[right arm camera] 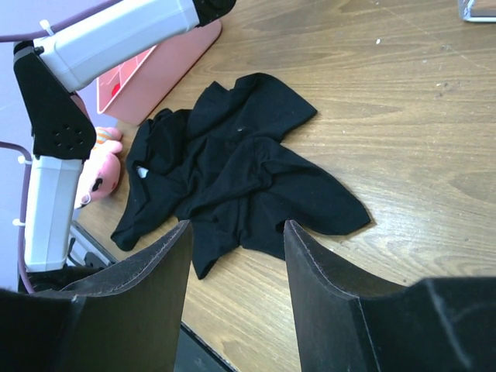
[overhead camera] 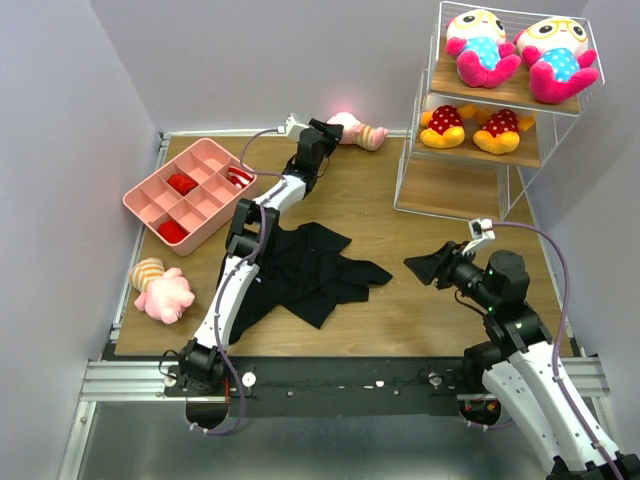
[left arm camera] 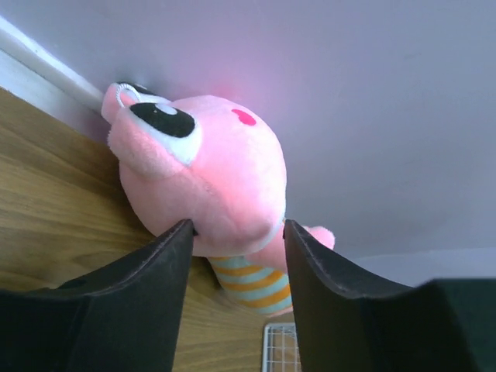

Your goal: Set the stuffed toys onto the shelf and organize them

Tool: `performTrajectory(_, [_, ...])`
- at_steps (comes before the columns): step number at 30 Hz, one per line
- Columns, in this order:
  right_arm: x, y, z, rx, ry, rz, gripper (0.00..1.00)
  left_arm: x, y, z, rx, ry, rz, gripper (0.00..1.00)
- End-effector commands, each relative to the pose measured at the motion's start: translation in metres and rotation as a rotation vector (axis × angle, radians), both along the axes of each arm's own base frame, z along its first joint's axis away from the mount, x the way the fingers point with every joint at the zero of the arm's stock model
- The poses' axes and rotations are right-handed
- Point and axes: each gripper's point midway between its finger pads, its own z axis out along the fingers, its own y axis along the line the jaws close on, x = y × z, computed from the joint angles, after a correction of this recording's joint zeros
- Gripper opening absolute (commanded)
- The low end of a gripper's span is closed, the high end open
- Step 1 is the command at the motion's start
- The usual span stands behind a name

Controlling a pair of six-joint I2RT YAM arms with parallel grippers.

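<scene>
While the half-open left gripper (left arm camera: 236, 225) straddles the pink doll (left arm camera: 209, 170) at twelve o'clock (pinching or not, I cannot tell), seat it deeper before closing; right gripper (right arm camera: 235, 225) gapes empty.

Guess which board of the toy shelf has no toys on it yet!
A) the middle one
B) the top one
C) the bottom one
C: the bottom board of the shelf has no toys on it, while the top board holds the two blue-bodied dolls and the middle board holds the two yellow dolls.
</scene>
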Motion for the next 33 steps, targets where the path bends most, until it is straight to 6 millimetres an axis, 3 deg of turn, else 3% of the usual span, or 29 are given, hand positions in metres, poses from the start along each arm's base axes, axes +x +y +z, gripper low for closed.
performTrajectory(1, [0.005,-0.004,0.021,0.003,-0.055,-0.034,0.58,0.009,0.012,0.015,-0.046,-0.074,0.050,0.34])
performTrajectory(4, [0.001,-0.004,0.023,0.000,-0.054,-0.027,0.58,0.011,0.018,0.017,-0.078,-0.071,0.028,0.00])
performTrajectory(7, [-0.003,-0.008,0.022,-0.014,-0.054,-0.037,0.58,0.005,0.025,0.027,-0.098,-0.083,-0.007,0.00])
performTrajectory(8, [-0.004,-0.009,0.022,-0.018,-0.055,-0.042,0.58,0.000,0.025,0.050,-0.103,-0.107,-0.019,0.00])
performTrajectory(9, [-0.006,-0.010,0.020,-0.023,-0.043,-0.046,0.58,-0.009,0.028,0.033,-0.081,-0.066,-0.027,0.00])
performTrajectory(10, [-0.007,-0.011,0.022,-0.020,-0.049,-0.045,0.58,-0.013,0.032,0.035,-0.046,-0.067,-0.023,0.00])
performTrajectory(11, [-0.008,-0.011,0.022,-0.017,-0.046,-0.046,0.58,-0.018,0.037,0.061,-0.034,-0.085,-0.009,0.00])
performTrajectory(12, [-0.010,-0.010,0.022,-0.012,-0.043,-0.039,0.58,-0.025,0.043,0.041,-0.003,-0.029,0.012,0.00])
performTrajectory(14, [-0.013,-0.009,0.023,0.003,-0.041,-0.035,0.58,-0.030,0.051,0.048,0.007,-0.016,0.044,0.00])
performTrajectory(15, [-0.014,-0.008,0.024,0.007,-0.040,-0.031,0.58,-0.031,0.052,0.045,0.010,-0.004,0.047,0.14])
performTrajectory(16, [-0.014,-0.008,0.023,0.009,-0.038,-0.030,0.58,-0.031,0.052,0.044,0.014,0.009,0.049,0.45])
performTrajectory(17, [-0.014,-0.008,0.024,0.011,-0.040,-0.032,0.58,-0.030,0.049,0.038,0.018,0.021,0.043,0.56])
performTrajectory(18, [-0.014,-0.009,0.024,0.011,-0.040,-0.035,0.58,-0.028,0.045,0.046,0.012,0.010,0.037,0.63])
performTrajectory(19, [-0.014,-0.010,0.024,0.009,-0.043,-0.038,0.58,-0.027,0.042,0.042,0.012,0.023,0.033,0.77])
performTrajectory(20, [-0.014,-0.010,0.024,0.006,-0.045,-0.040,0.58,-0.026,0.036,0.029,0.015,0.040,0.034,0.82])
performTrajectory(22, [-0.013,-0.011,0.024,0.001,-0.046,-0.043,0.58,-0.021,0.029,0.033,-0.005,0.018,0.032,0.91])
performTrajectory(23, [-0.012,-0.011,0.026,-0.002,-0.052,-0.047,0.58,-0.018,0.026,0.013,-0.004,0.041,0.027,0.93])
performTrajectory(25, [-0.009,-0.010,0.025,-0.011,-0.049,-0.044,0.58,-0.011,0.021,0.019,-0.043,0.021,0.022,0.96])
performTrajectory(26, [-0.008,-0.011,0.026,-0.016,-0.053,-0.044,0.58,-0.009,0.019,0.003,-0.043,0.037,0.022,0.97])
performTrajectory(28, [-0.006,-0.010,0.024,-0.021,-0.046,-0.043,0.58,-0.004,0.016,0.003,-0.049,0.029,0.036,0.99])
performTrajectory(29, [-0.005,-0.010,0.023,-0.020,-0.047,-0.042,0.58,-0.003,0.016,-0.011,-0.044,0.044,0.044,0.99])
performTrajectory(31, [-0.003,-0.008,0.023,-0.015,-0.051,-0.038,0.58,0.002,0.015,-0.009,-0.056,0.027,0.066,0.99])
performTrajectory(32, [-0.002,-0.007,0.021,-0.013,-0.046,-0.037,0.58,0.003,0.014,-0.023,-0.054,0.042,0.071,0.99])
performTrajectory(33, [-0.001,-0.006,0.022,-0.009,-0.051,-0.035,0.58,0.006,0.013,-0.018,-0.068,0.028,0.076,0.99])
